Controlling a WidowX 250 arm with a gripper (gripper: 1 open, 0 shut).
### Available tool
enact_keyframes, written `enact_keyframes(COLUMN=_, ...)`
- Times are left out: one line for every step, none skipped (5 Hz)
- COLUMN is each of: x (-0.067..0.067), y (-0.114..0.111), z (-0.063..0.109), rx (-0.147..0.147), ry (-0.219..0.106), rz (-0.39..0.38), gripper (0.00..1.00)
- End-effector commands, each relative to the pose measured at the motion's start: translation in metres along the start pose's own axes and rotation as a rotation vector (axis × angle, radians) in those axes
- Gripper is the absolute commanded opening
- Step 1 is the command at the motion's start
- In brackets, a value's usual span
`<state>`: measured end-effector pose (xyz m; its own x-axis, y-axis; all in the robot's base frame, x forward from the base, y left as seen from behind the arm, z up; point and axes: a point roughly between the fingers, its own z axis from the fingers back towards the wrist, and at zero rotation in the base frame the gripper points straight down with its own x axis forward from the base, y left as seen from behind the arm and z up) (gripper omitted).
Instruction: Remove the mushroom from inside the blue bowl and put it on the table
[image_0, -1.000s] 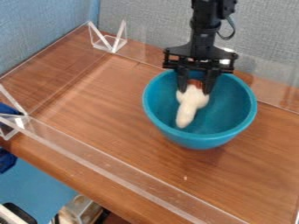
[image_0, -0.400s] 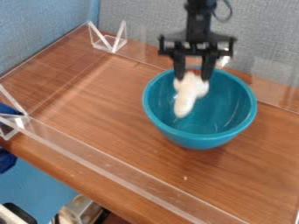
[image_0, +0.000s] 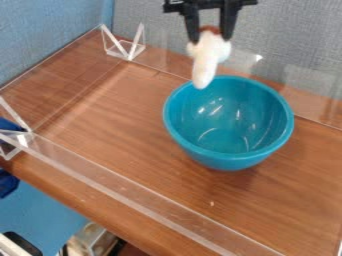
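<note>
The cream-white mushroom (image_0: 205, 59) hangs in the air above the far left rim of the blue bowl (image_0: 229, 123), stem pointing down, its cap mostly hidden by the fingers. My gripper (image_0: 209, 36) is shut on the mushroom's upper end, high at the top of the view. The bowl stands on the brown wood-grain table (image_0: 107, 110) with nothing inside it.
Low clear acrylic walls (image_0: 80, 160) edge the table, with clear triangular braces (image_0: 124, 43) at the back left corner. A blue wall rises behind. Open wood lies left of and in front of the bowl.
The gripper has risen out of the bowl and shifted slightly left, carrying the mushroom with it. The bowl is left holding nothing and has not moved.
</note>
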<state>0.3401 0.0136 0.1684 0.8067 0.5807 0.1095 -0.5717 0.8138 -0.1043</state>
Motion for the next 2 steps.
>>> enact_keyframes(x=-0.002, y=0.032, z=0.024, rx=-0.015, ry=-0.075, rz=0.056, gripper=0.00)
enact_keyframes(x=-0.008, y=0.068, z=0.019, rx=0.018, ry=-0.078, rz=0.082, gripper=0.00)
